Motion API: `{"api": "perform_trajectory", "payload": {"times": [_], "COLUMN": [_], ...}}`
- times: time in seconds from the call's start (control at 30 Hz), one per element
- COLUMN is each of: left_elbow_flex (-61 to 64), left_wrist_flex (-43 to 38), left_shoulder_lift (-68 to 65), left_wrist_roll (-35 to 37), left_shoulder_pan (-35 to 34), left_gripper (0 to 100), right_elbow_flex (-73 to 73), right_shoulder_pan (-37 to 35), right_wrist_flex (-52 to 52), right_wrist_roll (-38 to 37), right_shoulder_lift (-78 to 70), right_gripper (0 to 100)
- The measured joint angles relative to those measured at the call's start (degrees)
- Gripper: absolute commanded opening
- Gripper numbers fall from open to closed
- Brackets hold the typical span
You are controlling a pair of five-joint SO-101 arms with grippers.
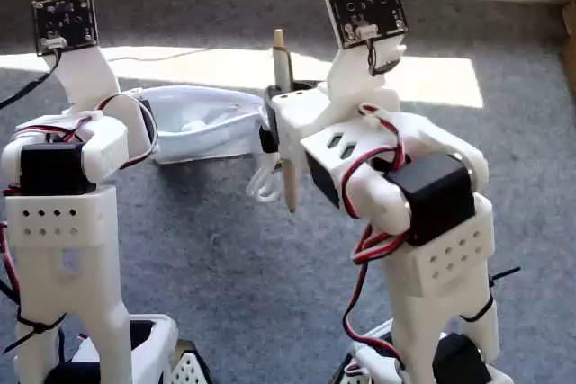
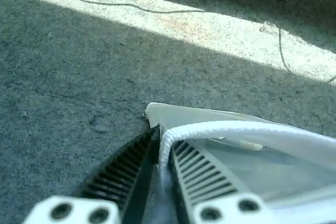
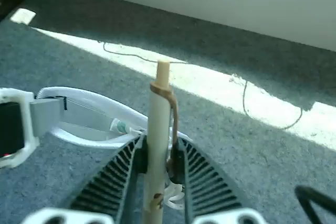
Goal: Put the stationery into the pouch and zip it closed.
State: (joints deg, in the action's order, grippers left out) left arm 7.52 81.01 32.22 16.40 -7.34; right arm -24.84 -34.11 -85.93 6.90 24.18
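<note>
Pen (image 3: pixel 157 121) upright beside pouch (image 1: pixel 225 137) edge

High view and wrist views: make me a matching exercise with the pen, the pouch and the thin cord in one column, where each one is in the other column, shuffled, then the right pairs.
Things
1. pen
2. pouch
3. thin cord

Places
A. lying loose on the carpet, held by nothing
B. upright, clamped in the right gripper
C. edge pinched in the left gripper

Pairs: 1-B, 2-C, 3-A
</note>
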Motion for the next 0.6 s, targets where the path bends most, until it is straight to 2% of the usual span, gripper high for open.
{"api": "perform_trajectory", "payload": {"times": [0.17, 0.6], "left_elbow_flex": [0.0, 0.0], "left_wrist_flex": [0.0, 0.0], "left_shoulder_lift": [0.0, 0.0], "left_wrist_roll": [-0.35, -0.35], "left_shoulder_pan": [0.0, -0.26], "left_gripper": [1, 1], "right_elbow_flex": [0.0, 0.0], "right_shoulder_pan": [-3.34, -6.33], "right_wrist_flex": [5.98, 19.43], "right_wrist_roll": [2.9, 3.34], "right_shoulder_lift": [2.37, 2.73], "right_gripper": [0.6, 0.6]}}
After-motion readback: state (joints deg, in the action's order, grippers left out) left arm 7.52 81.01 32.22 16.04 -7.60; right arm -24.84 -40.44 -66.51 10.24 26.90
